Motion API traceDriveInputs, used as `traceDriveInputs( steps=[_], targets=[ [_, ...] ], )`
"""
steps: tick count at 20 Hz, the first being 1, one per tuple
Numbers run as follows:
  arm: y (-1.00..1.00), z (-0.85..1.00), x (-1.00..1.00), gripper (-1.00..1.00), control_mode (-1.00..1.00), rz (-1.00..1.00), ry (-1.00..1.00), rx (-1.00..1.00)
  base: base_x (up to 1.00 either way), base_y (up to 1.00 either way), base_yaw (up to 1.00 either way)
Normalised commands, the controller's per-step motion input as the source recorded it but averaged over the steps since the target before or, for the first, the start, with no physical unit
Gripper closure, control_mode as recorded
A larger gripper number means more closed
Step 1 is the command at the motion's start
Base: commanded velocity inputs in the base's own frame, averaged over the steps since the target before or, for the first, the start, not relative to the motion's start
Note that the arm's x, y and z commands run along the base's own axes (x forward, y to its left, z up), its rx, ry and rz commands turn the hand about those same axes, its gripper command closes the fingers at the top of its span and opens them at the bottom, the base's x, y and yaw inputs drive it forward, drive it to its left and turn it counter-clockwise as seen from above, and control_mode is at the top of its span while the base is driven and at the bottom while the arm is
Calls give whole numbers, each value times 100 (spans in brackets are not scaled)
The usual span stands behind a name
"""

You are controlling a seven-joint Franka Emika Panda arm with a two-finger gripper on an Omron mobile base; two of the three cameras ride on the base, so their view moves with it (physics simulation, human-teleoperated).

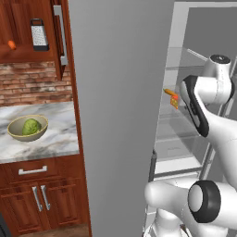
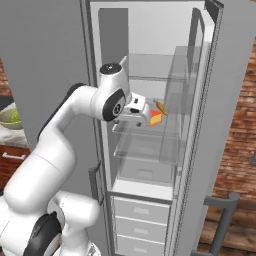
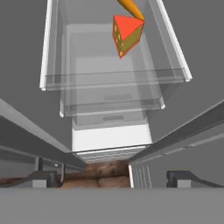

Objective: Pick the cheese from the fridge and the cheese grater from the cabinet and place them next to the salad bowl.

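Fingers (image 2: 145,116) reach into the open fridge (image 2: 150,165); they are wide apart. Cheese (image 3: 126,34) sits on a glass shelf (image 3: 113,78) at 12 o'clock, touching a carrot (image 3: 130,8).

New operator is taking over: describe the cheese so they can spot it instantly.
Look inside the open grey fridge, on a clear glass shelf at mid height. The cheese is the small orange-yellow wedge with a red face, beside the long, thin orange carrot.
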Motion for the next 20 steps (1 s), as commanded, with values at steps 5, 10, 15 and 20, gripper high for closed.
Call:
traceDriveInputs(
  steps=[5, 10, 15, 20],
  targets=[
    [-5, -12, 19, -100, -100, 0, -13, -1, 0, 0, 0],
    [-6, -6, 23, -100, -100, 1, -7, 0, 0, 0, 0],
    [-13, 0, 29, -100, -100, 4, -3, 0, 0, 0, 0],
    [-9, -5, 33, -100, -100, 4, 0, 0, 0, 0, 0]
  ],
)
